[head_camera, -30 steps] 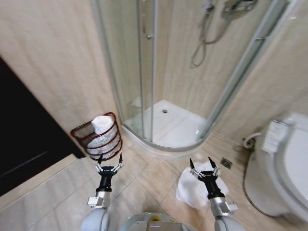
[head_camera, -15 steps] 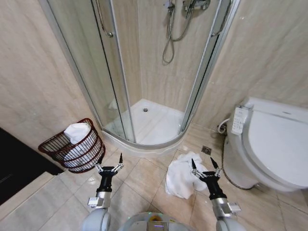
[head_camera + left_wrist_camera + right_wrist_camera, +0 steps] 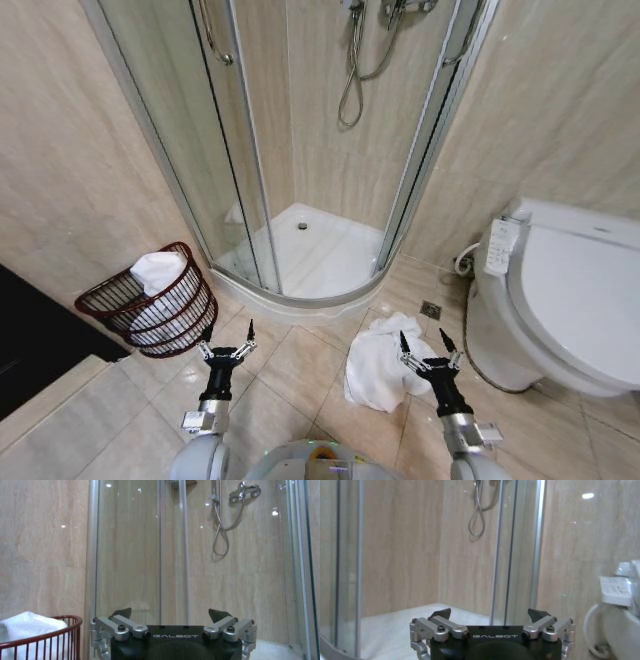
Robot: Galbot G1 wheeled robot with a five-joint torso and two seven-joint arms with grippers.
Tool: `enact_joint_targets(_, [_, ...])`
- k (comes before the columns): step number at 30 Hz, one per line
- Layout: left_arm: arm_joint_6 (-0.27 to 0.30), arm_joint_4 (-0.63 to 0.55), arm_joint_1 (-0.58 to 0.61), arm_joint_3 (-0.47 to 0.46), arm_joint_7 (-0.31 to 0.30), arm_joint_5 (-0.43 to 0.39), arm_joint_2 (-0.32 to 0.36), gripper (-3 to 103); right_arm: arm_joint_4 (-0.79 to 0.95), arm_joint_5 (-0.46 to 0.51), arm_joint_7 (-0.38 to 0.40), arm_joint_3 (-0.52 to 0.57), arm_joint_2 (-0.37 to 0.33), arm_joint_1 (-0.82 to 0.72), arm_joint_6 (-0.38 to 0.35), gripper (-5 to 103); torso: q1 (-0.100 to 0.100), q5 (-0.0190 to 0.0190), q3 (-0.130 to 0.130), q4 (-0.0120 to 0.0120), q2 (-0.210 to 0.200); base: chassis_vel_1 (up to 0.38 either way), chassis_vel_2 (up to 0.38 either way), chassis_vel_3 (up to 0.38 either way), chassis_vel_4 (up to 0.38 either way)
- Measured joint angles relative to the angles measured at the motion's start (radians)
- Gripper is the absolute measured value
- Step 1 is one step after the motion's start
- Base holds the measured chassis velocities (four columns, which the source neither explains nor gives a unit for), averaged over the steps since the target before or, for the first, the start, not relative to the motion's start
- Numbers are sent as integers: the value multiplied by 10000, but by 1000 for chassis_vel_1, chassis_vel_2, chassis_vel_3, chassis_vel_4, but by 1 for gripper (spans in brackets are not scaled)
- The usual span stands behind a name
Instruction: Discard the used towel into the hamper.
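A crumpled white towel (image 3: 378,360) lies on the floor tiles in front of the shower, right of centre. My right gripper (image 3: 420,344) is open well above the floor, overlapping the towel's right edge in the head view, holding nothing; its open fingers show in the right wrist view (image 3: 490,614). The reddish-brown wire hamper (image 3: 150,303) stands at the left against the wall, tilted, with white cloth (image 3: 157,272) inside it. My left gripper (image 3: 228,331) is open and empty, a little right of the hamper; the left wrist view shows the gripper (image 3: 170,613) beside the hamper's rim (image 3: 47,630).
A glass corner shower enclosure (image 3: 300,150) with a white tray (image 3: 310,250) stands straight ahead. A white toilet (image 3: 565,300) fills the right side. A floor drain (image 3: 431,310) lies beyond the towel. A dark opening (image 3: 30,340) is at the far left.
The whole head view has swung, so the camera turned: the toilet and towel come further into the picture and the hamper sits further left. Both grippers stay open and keep their pose.
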Motion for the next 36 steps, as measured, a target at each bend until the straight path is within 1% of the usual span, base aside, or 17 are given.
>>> enact_joint_targets(2, [0,18,-7,14,3,10,11,100,12,-12,140,-4,0,-25,-59,100,-18,0,-38,0,-57,0,0,0,0])
enact_joint_targets(5, [-24,279,-192,15,8,96,137,100,51,13,553,135,0,-27,-143,100,-65,0,-182,0,-246,0,0,0,0])
enact_joint_targets(8, [-40,440,-318,-28,11,139,150,100,69,45,618,216,-1,-41,-199,100,-83,0,-226,0,-307,0,0,0,0])
enact_joint_targets(10, [182,704,-582,-77,22,-58,109,100,77,173,671,381,0,-184,-539,100,-121,-1,-325,-2,-447,0,0,0,0])
enact_joint_targets(11, [182,704,-582,-77,22,-58,109,100,77,173,671,381,0,-184,-539,100,-121,-1,-325,-2,-447,0,0,0,0])
enact_joint_targets(13, [418,725,-654,-59,174,-382,122,100,-12,314,942,427,0,-279,-996,100,-147,-1,-408,-3,-553,0,0,0,0])
enact_joint_targets(15, [492,726,-688,-44,299,-520,136,100,-143,308,1133,478,0,-258,-1196,100,-160,0,-457,-2,-615,0,0,0,0])
enact_joint_targets(16, [531,732,-752,-55,407,-529,162,100,-325,219,1431,529,0,-151,-1410,100,-172,0,-498,-5,-668,0,0,0,0])
enact_joint_targets(17, [531,732,-752,-55,407,-529,162,100,-325,219,1431,529,0,-151,-1410,100,-172,0,-498,-5,-668,0,0,0,0])
enact_joint_targets(19, [657,730,-810,-127,467,-304,179,100,-483,160,1730,553,0,10,-1627,100,-178,1,-520,-5,-695,0,0,0,0])
enact_joint_targets(21, [811,725,-909,-212,486,-86,266,100,-841,209,2037,617,0,400,-2041,100,-180,1,-534,0,-714,0,0,0,0])
enact_joint_targets(23, [856,727,-920,-219,486,-129,321,100,-1004,213,2056,648,0,548,-2071,100,-180,0,-536,3,-714,0,0,0,0])
enact_joint_targets(25, [905,734,-899,-222,482,-268,418,100,-1225,176,2012,685,0,673,-2014,100,-179,0,-535,1,-715,0,0,0,0])
enact_joint_targets(27, [912,788,-804,-225,478,-427,564,100,-1542,-4,1719,694,0,751,-1842,100,-179,2,-531,0,-709,0,0,0,0])
enact_joint_targets(28, [912,788,-804,-225,478,-427,564,100,-1542,-4,1719,694,0,751,-1842,100,-179,2,-531,0,-709,0,0,0,0])
enact_joint_targets(31, [832,932,-720,-210,460,-453,693,100,-1775,-267,1090,645,0,673,-1796,100,-176,0,-521,0,-690,0,0,0,0])
enact_joint_targets(36, [799,941,-668,-197,425,-514,817,100,-1935,-463,1012,625,0,756,-1696,100,-172,0,-510,-1,-673,-16,21,9,-20])
